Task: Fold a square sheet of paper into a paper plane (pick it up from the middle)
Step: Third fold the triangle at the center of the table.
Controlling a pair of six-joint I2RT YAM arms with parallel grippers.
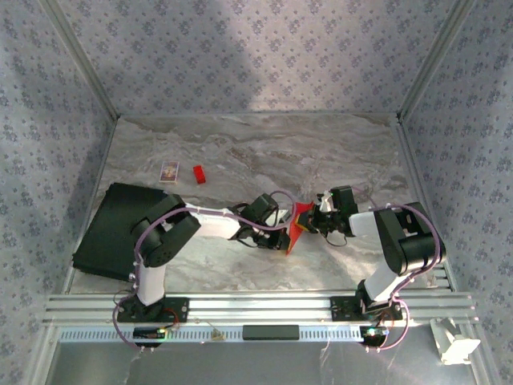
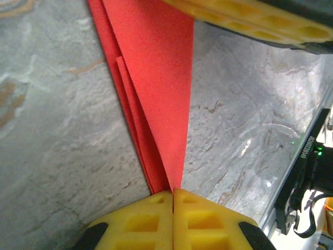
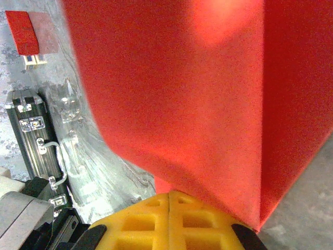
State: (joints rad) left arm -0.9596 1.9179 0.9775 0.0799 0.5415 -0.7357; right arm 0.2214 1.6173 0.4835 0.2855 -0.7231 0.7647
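The red sheet of paper (image 1: pixel 297 227) is folded into several layers and rests on the marble table between the two grippers. In the left wrist view the paper (image 2: pixel 156 78) narrows to a point that runs into my left gripper (image 2: pixel 173 190), whose yellow fingers are shut on that tip. The right gripper's yellow fingers (image 2: pixel 250 18) show at the top of that view. From the right wrist the paper (image 3: pixel 197 88) is a broad red sheet, and its lower edge is pinched in my shut right gripper (image 3: pixel 170 194). Seen from above, the left gripper (image 1: pixel 282 231) and right gripper (image 1: pixel 315 219) meet at the paper.
A black case (image 1: pixel 112 228) lies at the left of the table. A tiny red block (image 1: pixel 199 173) and a small patterned card (image 1: pixel 169 170) sit further back. An aluminium rail (image 1: pixel 256 305) runs along the near edge, and patterned walls close in the sides.
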